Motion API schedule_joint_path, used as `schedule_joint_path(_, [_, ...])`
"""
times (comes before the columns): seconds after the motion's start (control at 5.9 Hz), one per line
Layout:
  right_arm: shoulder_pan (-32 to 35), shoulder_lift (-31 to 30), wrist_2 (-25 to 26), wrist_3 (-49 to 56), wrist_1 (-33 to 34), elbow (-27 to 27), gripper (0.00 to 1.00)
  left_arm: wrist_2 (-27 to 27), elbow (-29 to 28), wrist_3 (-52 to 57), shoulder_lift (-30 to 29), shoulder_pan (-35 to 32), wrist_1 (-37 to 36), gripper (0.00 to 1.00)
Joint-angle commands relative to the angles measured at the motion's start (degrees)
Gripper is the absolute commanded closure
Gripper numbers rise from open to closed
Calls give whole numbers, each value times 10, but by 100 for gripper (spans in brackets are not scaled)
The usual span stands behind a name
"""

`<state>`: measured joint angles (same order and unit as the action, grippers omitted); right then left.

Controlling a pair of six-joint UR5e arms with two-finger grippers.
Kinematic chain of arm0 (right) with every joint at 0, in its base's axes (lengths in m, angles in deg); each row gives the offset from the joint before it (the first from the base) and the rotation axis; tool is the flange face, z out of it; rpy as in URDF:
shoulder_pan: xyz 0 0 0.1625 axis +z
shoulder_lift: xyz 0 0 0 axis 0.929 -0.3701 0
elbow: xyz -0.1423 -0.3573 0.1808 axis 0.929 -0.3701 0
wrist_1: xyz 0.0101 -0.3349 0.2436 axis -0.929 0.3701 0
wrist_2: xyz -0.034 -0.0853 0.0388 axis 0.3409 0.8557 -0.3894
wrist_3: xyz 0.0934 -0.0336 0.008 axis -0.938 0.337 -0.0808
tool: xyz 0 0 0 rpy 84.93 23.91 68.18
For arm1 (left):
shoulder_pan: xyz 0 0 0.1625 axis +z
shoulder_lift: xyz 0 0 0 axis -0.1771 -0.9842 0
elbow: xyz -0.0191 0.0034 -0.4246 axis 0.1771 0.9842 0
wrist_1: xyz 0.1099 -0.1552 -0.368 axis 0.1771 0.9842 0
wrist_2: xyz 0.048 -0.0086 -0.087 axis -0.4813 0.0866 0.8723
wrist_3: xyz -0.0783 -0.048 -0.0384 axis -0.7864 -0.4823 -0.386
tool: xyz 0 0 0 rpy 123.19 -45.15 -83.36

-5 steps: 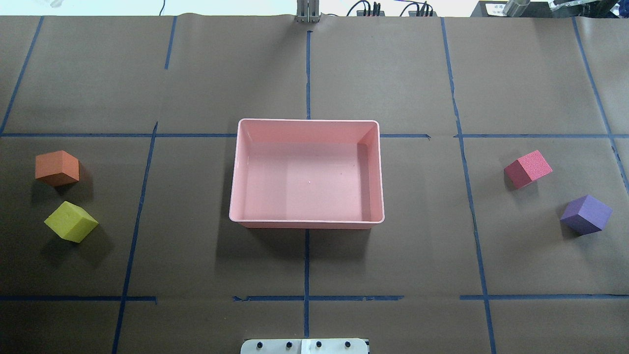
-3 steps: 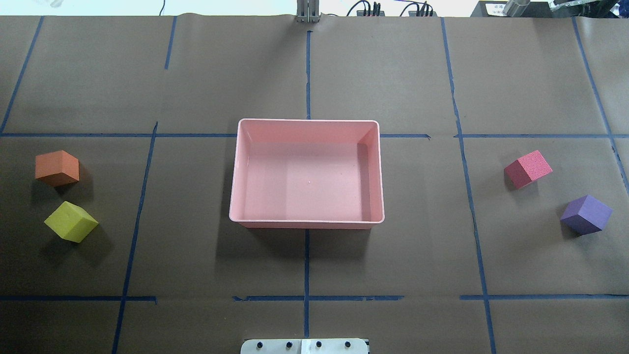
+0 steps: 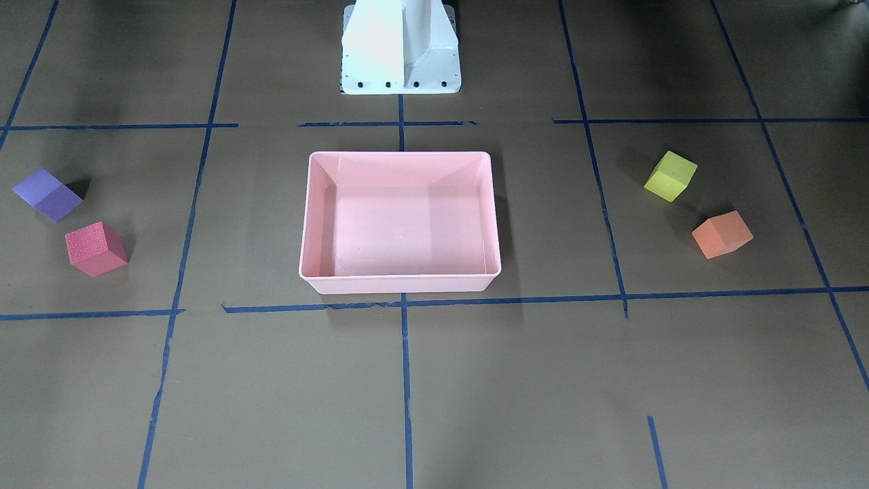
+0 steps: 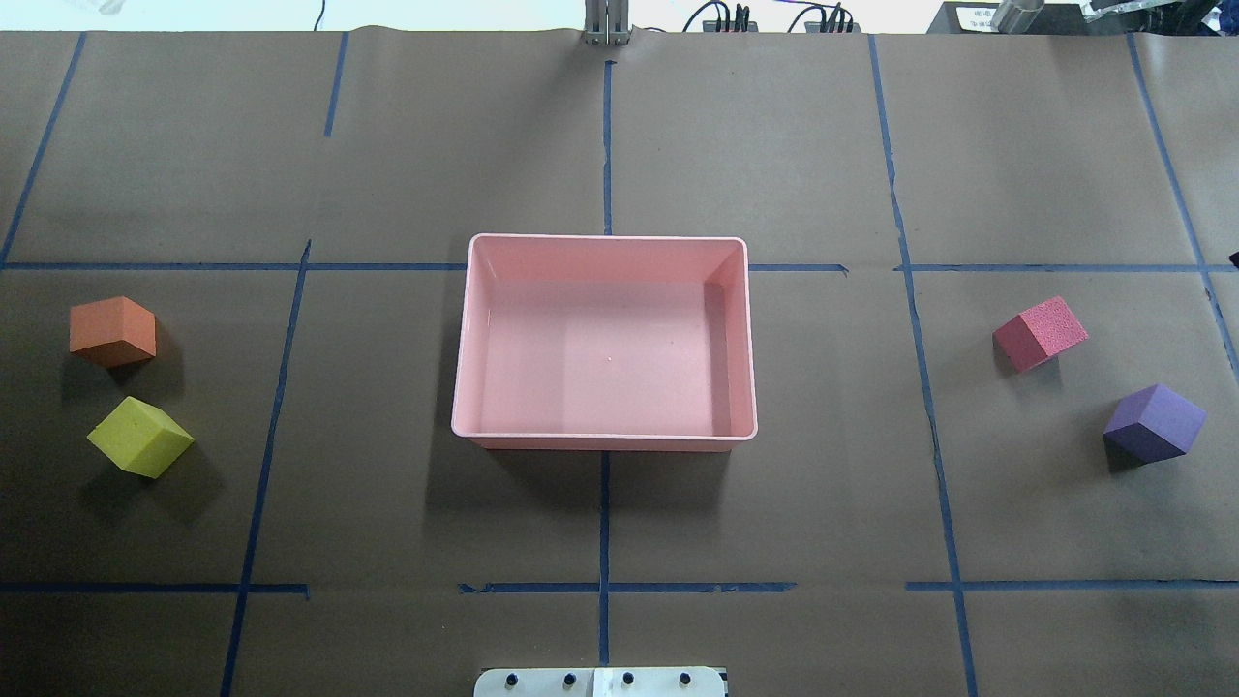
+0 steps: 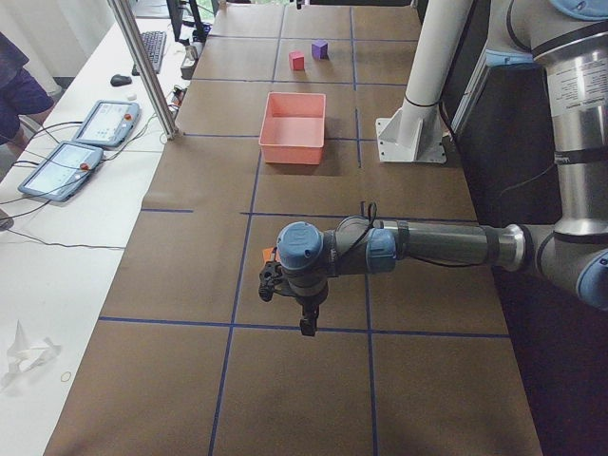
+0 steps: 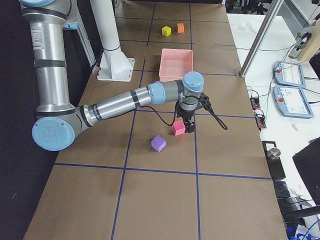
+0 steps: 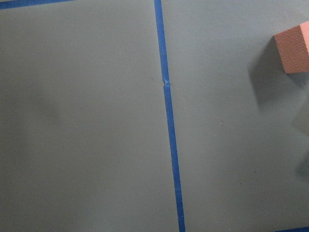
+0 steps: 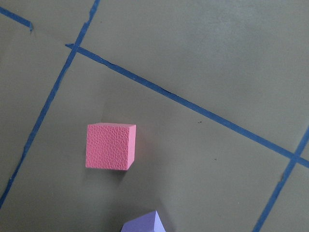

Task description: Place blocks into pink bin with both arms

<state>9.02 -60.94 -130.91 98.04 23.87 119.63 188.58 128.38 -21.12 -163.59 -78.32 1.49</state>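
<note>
1. Nearest the robot, a white base plate [image 4: 600, 681] sits at the edge of the table [image 4: 794, 513], which is covered in brown paper crossed by blue tape lines [image 4: 603, 523].
2. A little farther out, the yellow-green block [image 4: 140, 438] lies on the robot's left and the purple block [image 4: 1155, 423] on its right. Both rest on the paper, well apart from the bin.
3. Midway across, the pink bin [image 4: 600, 442] stands upright in the centre, straight ahead of the base plate. All four blocks lie outside it.
4. Level with the bin's middle, the orange block [image 4: 112, 331] sits just beyond the yellow-green one, near it but apart. The red block [image 4: 1040, 333] sits beyond the purple one, also apart from it.
5. Out on the left, the left arm [image 5: 437, 245] stretches high over the table, and the left gripper [image 5: 306, 326] points down above the paper near the orange block. The left wrist view shows that block at its right edge. The jaws stand open.
6. Out on the right, the right arm [image 6: 125, 102] reaches across, and the right gripper [image 6: 189, 129] hangs close beside the red block in the side view. They do not touch, and the jaws stand open. The right wrist view looks down on the red block and a corner of the purple one.
7. Farthest off, a metal post [image 4: 606, 24] stands at the table's far edge.
</note>
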Motion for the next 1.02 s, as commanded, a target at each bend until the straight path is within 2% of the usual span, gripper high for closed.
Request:
schedule_joint_path(0.0, [-69, 7, 8, -161, -169, -67, 0, 0, 1, 0, 0, 0, 0, 0])
schedule_joint_path(0.17, [-113, 7, 43, -243, -244, -87, 0, 0, 1, 0, 0, 0, 2, 0])
schedule_joint_path(0.34, [-149, 7, 65, -295, -270, -87, 0, 0, 1, 0, 0, -1, 1, 0])
schedule_joint_path(0.51, [-178, 2, 102, -298, -272, -91, 0, 0, 1, 0, 0, 0, 2, 0])
schedule_joint_path(0.85, [-207, 2, 107, -293, -273, -118, 0, 0, 1, 0, 0, 0, 2, 0])
